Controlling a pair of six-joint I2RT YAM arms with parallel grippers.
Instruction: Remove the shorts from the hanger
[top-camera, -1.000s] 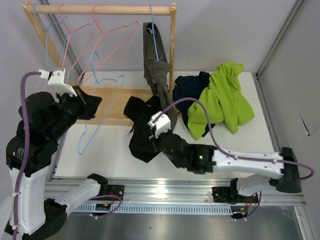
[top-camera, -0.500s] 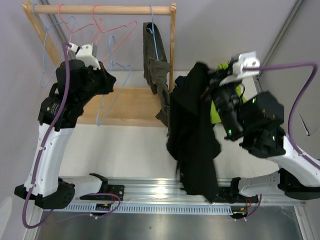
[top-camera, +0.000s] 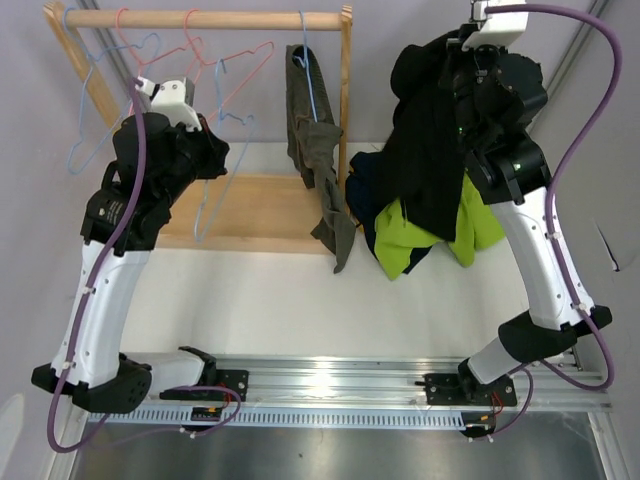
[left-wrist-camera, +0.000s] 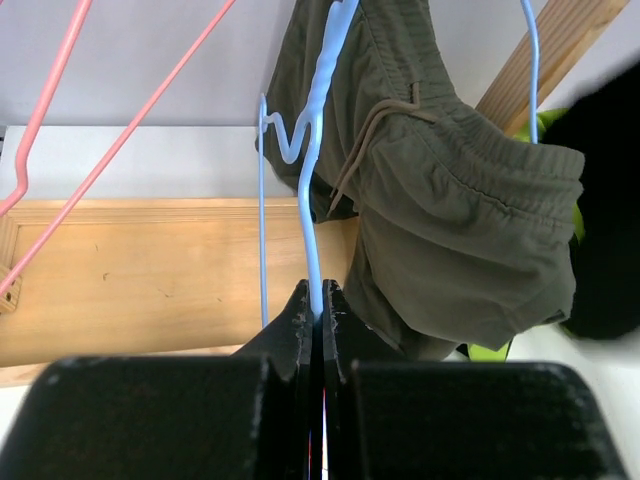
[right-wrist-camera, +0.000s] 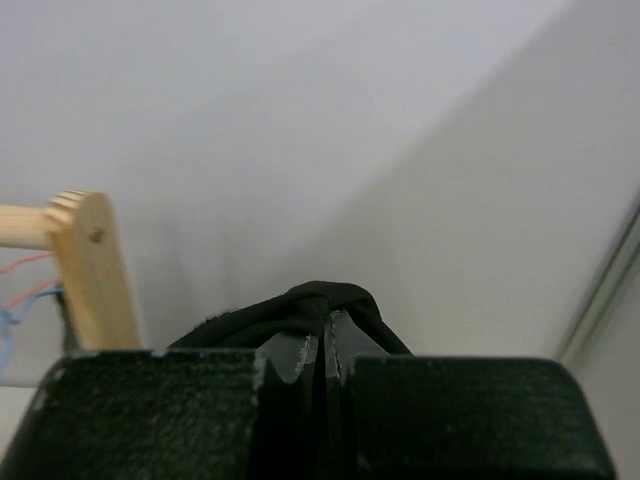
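Observation:
My right gripper (top-camera: 443, 62) is raised high at the back right and shut on the black shorts (top-camera: 430, 170), which hang down over the lime green shorts (top-camera: 445, 230) and the navy shorts (top-camera: 372, 180) lying on the table. In the right wrist view the fingertips (right-wrist-camera: 325, 335) pinch a black fold (right-wrist-camera: 320, 300). The olive-grey shorts (top-camera: 315, 150) hang on a blue hanger from the wooden rail (top-camera: 210, 18). My left gripper (top-camera: 218, 152) is shut on an empty light blue hanger (top-camera: 208, 200); its wire (left-wrist-camera: 316, 200) runs up from the closed jaws, beside the olive-grey shorts (left-wrist-camera: 460, 230). No orange shorts are in view.
Empty pink hangers (top-camera: 200, 70) and another light blue one (top-camera: 90, 150) hang on the rail. The rack's wooden base (top-camera: 260, 210) lies under them, with its right post (top-camera: 345, 90) beside the olive-grey shorts. A grey wall and metal frame (top-camera: 560, 80) stand close behind my right arm.
My right gripper has taken the black shorts off the table and lifted them high to the back right. My left arm has moved the light blue hanger towards the rail.

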